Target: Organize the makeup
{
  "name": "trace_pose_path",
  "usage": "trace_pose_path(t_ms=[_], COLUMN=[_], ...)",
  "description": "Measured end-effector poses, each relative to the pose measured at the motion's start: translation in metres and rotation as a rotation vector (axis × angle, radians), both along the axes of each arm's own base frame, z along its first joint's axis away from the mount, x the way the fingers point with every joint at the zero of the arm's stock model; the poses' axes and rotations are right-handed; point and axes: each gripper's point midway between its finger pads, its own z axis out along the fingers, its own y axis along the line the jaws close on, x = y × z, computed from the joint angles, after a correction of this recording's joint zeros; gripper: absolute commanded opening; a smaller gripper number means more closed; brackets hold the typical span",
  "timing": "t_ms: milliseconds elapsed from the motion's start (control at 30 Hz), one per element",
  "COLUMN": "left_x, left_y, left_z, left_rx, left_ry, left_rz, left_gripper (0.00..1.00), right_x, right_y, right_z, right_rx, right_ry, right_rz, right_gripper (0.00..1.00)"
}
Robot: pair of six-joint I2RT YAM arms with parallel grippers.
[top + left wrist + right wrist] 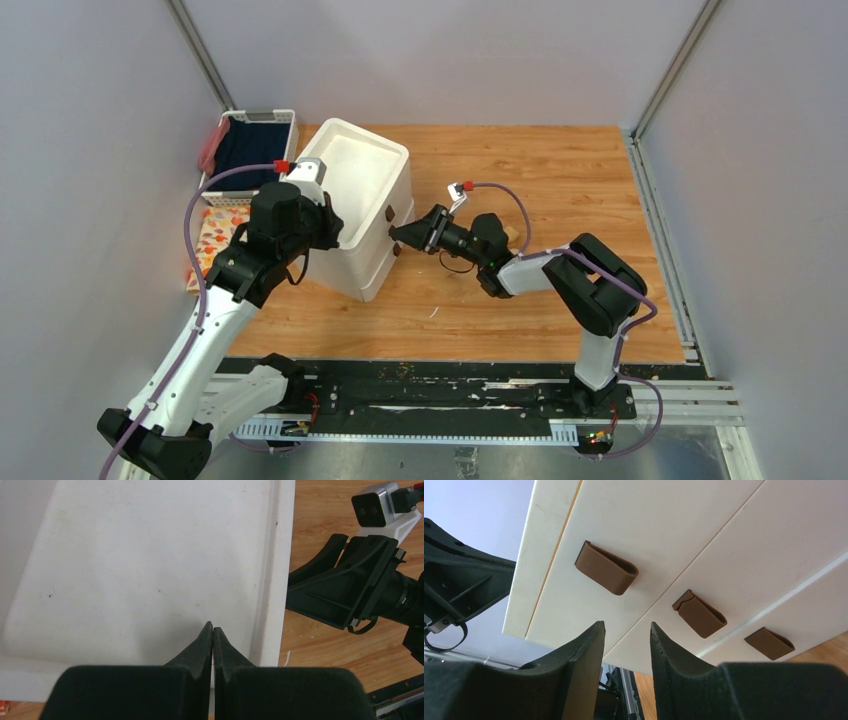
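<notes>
The left jaws were closed tip to tip above the recessed top of the white drawer box (pixel 140 565), with nothing seen in them. The right jaws stood parted and empty just before the drawer fronts, near the top brown knob (pixel 606 575). The box sat on the wooden worktop (pixel 560 180). The makeup could not be made out in any view

Black-and-white arms (pixel 215 330), purple cables (pixel 188 235) (red connector tips (pixel 281 166)), matte black fingers (pixel 579 665)
</notes>
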Motion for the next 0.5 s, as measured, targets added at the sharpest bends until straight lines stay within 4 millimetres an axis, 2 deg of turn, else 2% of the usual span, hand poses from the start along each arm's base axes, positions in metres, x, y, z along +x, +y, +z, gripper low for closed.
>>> trace_pose_path(t_ms=[233,500], left_x=[0.000,0.000], left_y=[0.001,0.003], left_z=[-0.001,-0.002], left_rx=[0.005,0.019], left_ry=[0.002,0.005], left_rz=[0.001,0.008], left_gripper=[0.00,0.00], right_x=[0.013,0.030], right_y=[-0.004,0.011], right_z=[0.002,0.016], right_rx=[0.042,0.097], right_ry=[-0.014,-0.033], right_rz=[-0.022,-0.001], right_gripper=[0.43,0.43])
